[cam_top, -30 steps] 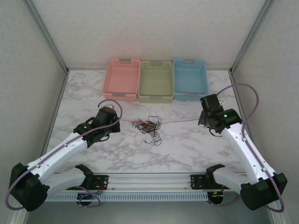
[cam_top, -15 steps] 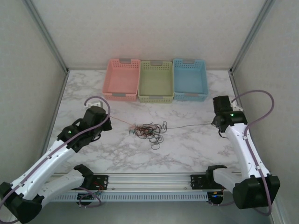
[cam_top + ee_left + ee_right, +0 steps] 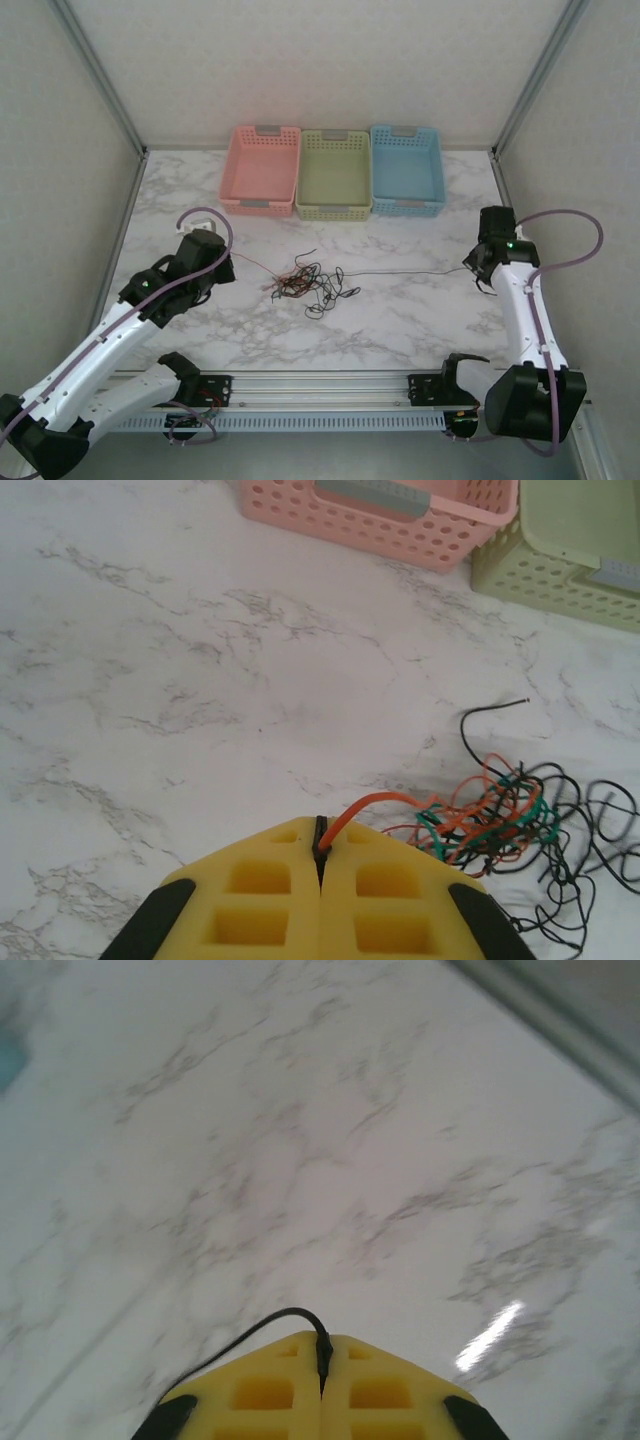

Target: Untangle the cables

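Note:
The cables (image 3: 305, 281) lie as a small wiry bundle of black, orange, red and green strands at the middle of the marble table (image 3: 400, 320). My left gripper (image 3: 232, 263) is to the left of the bundle, shut on an orange cable (image 3: 375, 802) that runs right into the tangle (image 3: 500, 820). My right gripper (image 3: 474, 262) is far to the right, shut on a black cable (image 3: 255, 1335). That black cable (image 3: 400, 270) stretches in a thin line from the bundle to the right gripper.
Three baskets stand in a row at the back: pink (image 3: 263, 170), green (image 3: 334, 174) and blue (image 3: 407, 169). The pink basket (image 3: 390, 520) and green basket (image 3: 570, 550) edge the top of the left wrist view. A metal rail (image 3: 320, 385) runs along the near edge.
The right gripper has pulled further right toward the table's edge, drawing the black cable longer. The left gripper shifted left and slightly back. The bundle has spread and loosened.

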Tool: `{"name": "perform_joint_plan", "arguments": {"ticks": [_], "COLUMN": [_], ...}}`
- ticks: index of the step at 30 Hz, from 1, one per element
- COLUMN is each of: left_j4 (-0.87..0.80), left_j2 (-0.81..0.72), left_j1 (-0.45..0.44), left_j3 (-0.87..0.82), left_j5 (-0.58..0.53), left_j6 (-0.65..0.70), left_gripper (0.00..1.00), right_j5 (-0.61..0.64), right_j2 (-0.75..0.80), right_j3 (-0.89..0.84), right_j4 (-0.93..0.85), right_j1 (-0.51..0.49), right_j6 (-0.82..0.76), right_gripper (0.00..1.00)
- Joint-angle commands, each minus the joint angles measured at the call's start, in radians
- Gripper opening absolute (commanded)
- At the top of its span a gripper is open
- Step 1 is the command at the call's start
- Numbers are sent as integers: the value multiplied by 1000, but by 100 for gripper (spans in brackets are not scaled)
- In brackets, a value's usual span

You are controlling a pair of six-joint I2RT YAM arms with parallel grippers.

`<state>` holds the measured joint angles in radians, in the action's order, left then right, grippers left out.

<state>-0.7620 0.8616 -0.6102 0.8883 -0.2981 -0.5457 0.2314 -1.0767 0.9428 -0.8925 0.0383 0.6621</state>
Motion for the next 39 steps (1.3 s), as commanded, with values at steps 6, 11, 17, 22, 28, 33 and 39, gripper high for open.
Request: {"name": "perform_joint_plan", "arguments": {"ticks": [6,11,17,22,28,33,39], "left_j4": [20,31,43,46,44,43,44], "left_j2": [36,49,71,64,61,60,62], "left_j1": [9,7,0,-2,-3,-3,-5], "left_j3": [5,-5,-14,-15,-15,-17,-16], "left_j5": [53,50,61,59,56,54,53], "left_j6": [19,23,19,21,21,23,24], "left_gripper": [0,0,0,0,0,0,0], "right_j5": [-136,-175,-184,-269,-263,-251,-255], "right_j2": [-114,-247,-435,-564,-735,-815,-858], "right_j3": [57,85,196,268,376,431,432], "right_j4": [-35,-7,81,208,231,198,203], "right_j1": [-303,-514,-620,-652,-673,-693,-704], "right_j6": [-85,-134,-91,-13,84,116,159], "right_gripper": [5,22,30,35,39,41,41]}}
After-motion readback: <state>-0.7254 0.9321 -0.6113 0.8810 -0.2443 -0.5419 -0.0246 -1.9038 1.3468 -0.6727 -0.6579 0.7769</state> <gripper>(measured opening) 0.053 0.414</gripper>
